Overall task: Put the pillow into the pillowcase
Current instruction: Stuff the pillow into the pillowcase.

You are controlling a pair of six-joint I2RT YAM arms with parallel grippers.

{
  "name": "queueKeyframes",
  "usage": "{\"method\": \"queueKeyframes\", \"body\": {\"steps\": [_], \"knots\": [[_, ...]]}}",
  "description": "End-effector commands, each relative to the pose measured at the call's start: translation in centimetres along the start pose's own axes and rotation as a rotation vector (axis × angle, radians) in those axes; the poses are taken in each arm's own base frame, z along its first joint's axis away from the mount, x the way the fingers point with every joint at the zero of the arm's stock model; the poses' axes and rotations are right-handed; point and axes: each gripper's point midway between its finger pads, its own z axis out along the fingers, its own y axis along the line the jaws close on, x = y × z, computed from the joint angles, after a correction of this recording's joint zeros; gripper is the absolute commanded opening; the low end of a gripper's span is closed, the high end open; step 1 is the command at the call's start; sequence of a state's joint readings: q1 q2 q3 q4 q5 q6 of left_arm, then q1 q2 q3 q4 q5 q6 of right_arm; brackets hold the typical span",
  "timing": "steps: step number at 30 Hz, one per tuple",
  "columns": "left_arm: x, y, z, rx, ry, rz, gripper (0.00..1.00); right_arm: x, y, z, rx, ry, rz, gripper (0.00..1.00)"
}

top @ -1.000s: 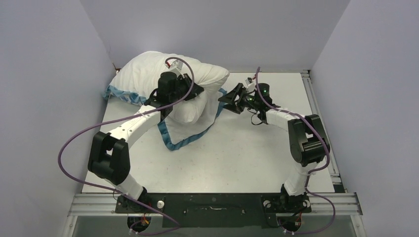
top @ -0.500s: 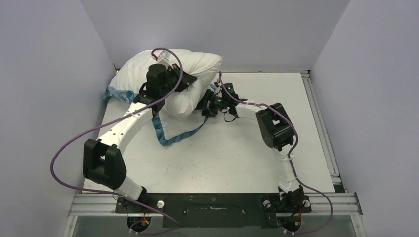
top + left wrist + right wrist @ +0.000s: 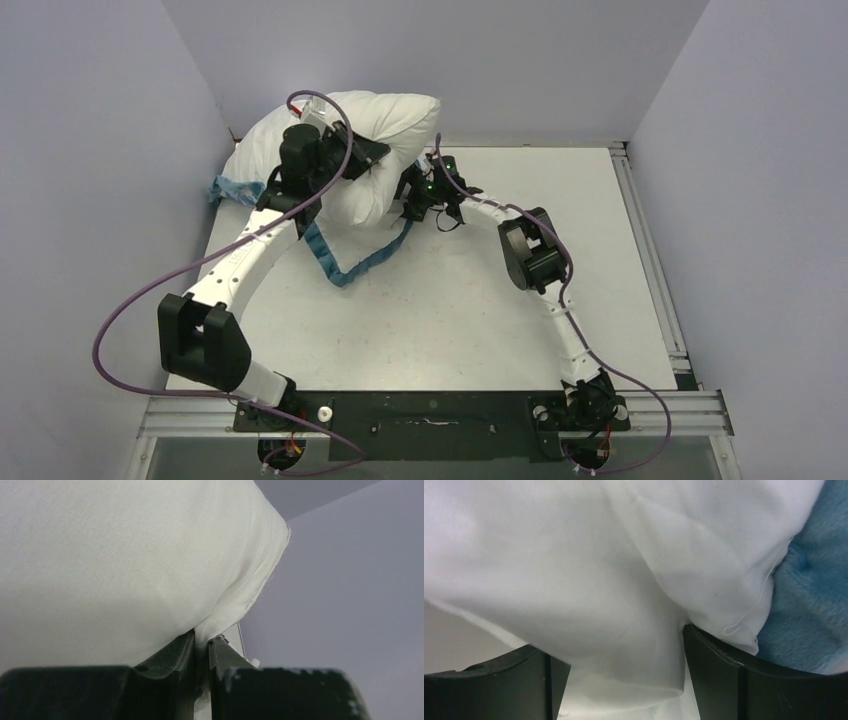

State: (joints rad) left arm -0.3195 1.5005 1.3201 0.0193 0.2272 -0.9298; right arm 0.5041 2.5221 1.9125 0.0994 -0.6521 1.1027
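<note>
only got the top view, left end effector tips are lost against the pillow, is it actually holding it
observer: Yes. The left wrist view shows the left end effector shut on a seam edge of the pillow.
operator: and the right one, closed yet
observer: No. The right end effector is open, with white cloth bulging between its jaws; I can't tell whether that is pillow or lining.
operator: any pillowcase near it
observer: Yes. The pillowcase shows as fuzzy blue right beside one finger.
</note>
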Motion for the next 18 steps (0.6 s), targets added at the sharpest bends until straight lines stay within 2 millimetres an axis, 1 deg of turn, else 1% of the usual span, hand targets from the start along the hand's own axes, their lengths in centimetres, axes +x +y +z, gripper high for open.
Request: {"method": "queueKeyframes", "body": {"steps": [1, 2, 5, 6, 8, 9, 10, 11, 12, 13, 14, 16, 17, 18], "knots": [[-5.3, -7.5, -3.2, 0.213, -0.150, -0.015, 0.00, -1.5, -1.2, 2.1, 0.063, -0.056, 0.026, 0.77], [-5.3, -7.7, -3.3, 0.217, -0.148, -0.019, 0.00, -1.7, -1.2, 2.4, 0.082, -0.058, 0.026, 0.78], [-5.3, -7.8, -3.7, 0.224, -0.151, -0.029, 0.00, -2.1, -2.1, 2.9, 0.143, -0.089, 0.035, 0.78], [-5.4, -7.9, -3.9, 0.228, -0.155, -0.030, 0.00, -2.2, -2.4, 3.0, 0.159, -0.104, 0.038, 0.77], [-5.4, -8.1, -4.2, 0.237, -0.158, -0.031, 0.00, -2.7, -2.6, 3.0, 0.181, -0.137, 0.036, 0.71], [-5.4, -8.2, -4.3, 0.240, -0.161, -0.033, 0.00, -3.1, -2.5, 2.9, 0.189, -0.156, 0.031, 0.67], [-5.4, -8.2, -4.5, 0.244, -0.161, -0.037, 0.00, -3.5, -2.6, 2.8, 0.203, -0.173, 0.023, 0.58], [-5.4, -8.3, -4.6, 0.248, -0.162, -0.038, 0.00, -4.0, -2.6, 2.6, 0.226, -0.192, 0.009, 0.46], [-5.4, -8.2, -4.7, 0.248, -0.161, -0.039, 0.00, -4.4, -2.7, 2.2, 0.247, -0.207, -0.007, 0.36], [-5.3, -8.1, -4.8, 0.245, -0.160, -0.041, 0.00, -4.9, -2.2, 1.8, 0.245, -0.218, -0.033, 0.27], [-5.2, -7.8, -4.8, 0.241, -0.158, -0.043, 0.00, -5.3, -1.4, 1.3, 0.218, -0.226, -0.063, 0.19], [-5.1, -7.5, -4.9, 0.235, -0.153, -0.047, 0.00, -6.4, 1.3, -0.1, 0.087, -0.249, -0.117, 0.09], [-5.0, -7.1, -4.9, 0.228, -0.151, -0.049, 0.00, -7.2, 2.8, -1.4, 0.015, -0.266, -0.134, 0.06], [-4.9, -6.8, -4.9, 0.223, -0.149, -0.050, 0.00, -7.5, 4.3, -2.8, -0.070, -0.279, -0.143, 0.05]]}}
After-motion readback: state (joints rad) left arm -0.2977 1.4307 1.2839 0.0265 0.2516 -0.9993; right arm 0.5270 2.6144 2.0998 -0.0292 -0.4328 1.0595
